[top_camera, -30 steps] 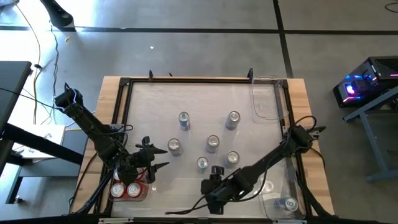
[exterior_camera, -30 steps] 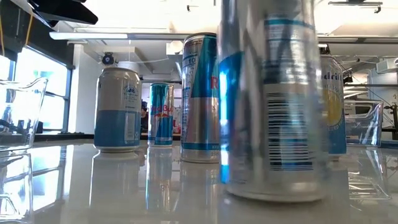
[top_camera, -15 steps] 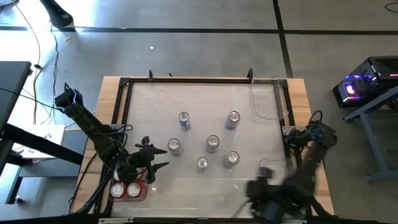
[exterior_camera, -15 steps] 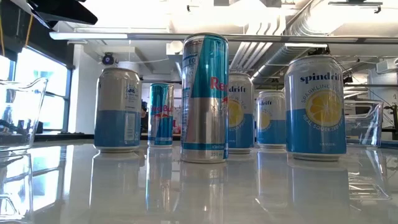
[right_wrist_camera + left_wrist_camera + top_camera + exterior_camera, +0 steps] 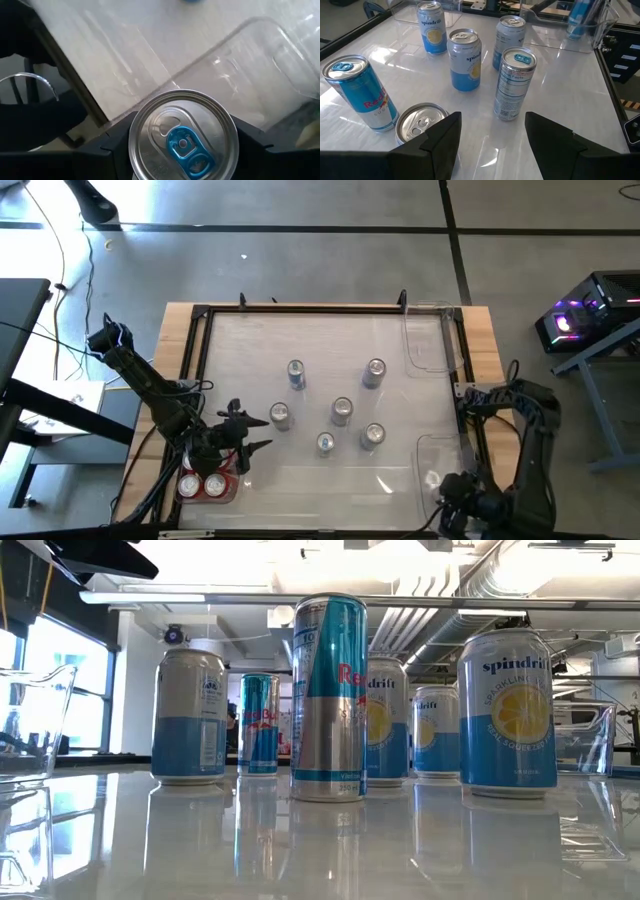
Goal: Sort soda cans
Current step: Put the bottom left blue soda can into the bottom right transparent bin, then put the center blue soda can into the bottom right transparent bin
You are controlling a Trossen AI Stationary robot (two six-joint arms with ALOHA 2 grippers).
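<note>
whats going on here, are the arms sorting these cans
Yes. The right gripper holds a can with a blue tab over the clear bin at the table's near right corner. The left gripper hangs open beside the bin with several red cans. Six cans stand unsorted mid-table.

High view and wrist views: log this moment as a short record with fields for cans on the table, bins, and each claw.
loose cans: six upright mid-table, two being slim cans
left bin: several red cans
right bin: clear, near table's right edge
left claw: open, empty, beside left bin
right claw: shut on blue-tab can, over right bin
</note>
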